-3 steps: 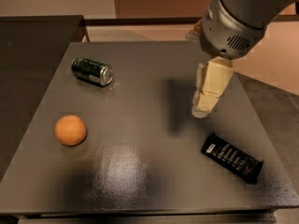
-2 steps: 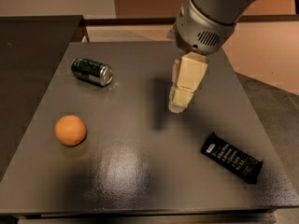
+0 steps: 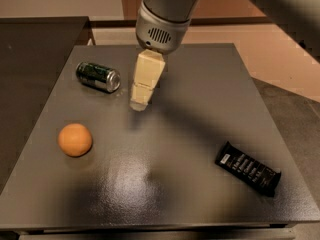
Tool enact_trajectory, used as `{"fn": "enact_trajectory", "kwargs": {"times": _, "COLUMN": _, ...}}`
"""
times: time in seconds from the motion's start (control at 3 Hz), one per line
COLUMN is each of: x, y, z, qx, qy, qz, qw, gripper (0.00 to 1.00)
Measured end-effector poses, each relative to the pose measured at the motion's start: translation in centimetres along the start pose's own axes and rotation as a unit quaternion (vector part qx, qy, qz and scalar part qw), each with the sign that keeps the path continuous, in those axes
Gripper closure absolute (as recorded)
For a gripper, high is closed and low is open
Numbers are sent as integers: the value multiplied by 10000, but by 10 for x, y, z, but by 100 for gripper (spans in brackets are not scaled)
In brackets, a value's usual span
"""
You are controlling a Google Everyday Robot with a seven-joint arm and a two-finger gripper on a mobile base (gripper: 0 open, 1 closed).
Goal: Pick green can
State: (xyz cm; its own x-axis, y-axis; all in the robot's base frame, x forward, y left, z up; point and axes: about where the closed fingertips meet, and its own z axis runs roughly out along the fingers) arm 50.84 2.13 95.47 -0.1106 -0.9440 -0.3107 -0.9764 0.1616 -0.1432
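The green can (image 3: 98,76) lies on its side on the dark grey table (image 3: 165,184), at the back left, with its silver end turned to the right. My gripper (image 3: 139,103) hangs down from the grey wrist just right of the can and a little nearer the front, above the table. It is not touching the can.
An orange ball (image 3: 75,139) sits at the left, in front of the can. A flat black snack bar wrapper (image 3: 247,168) lies at the front right. The table's edges drop off at the left and front. A darker surface (image 3: 35,49) stands beside it at the left.
My gripper has moved left across the table, from right of centre to just beside the can. The can, ball and wrapper have not moved.
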Motion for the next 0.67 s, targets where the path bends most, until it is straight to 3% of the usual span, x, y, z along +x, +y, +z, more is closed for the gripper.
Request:
{"fn": "enact_trajectory", "kwargs": {"times": 0.33, "x": -28, "y": -5, "z": 21, "qx": 83, "qy": 55, "qz": 397, "qw": 9992, "gripper": 0}}
{"fn": "enact_trajectory", "kwargs": {"times": 0.67, "x": -51, "y": -15, "z": 35, "qx": 257, "qy": 5, "qz": 922, "qw": 9954, "gripper": 0}}
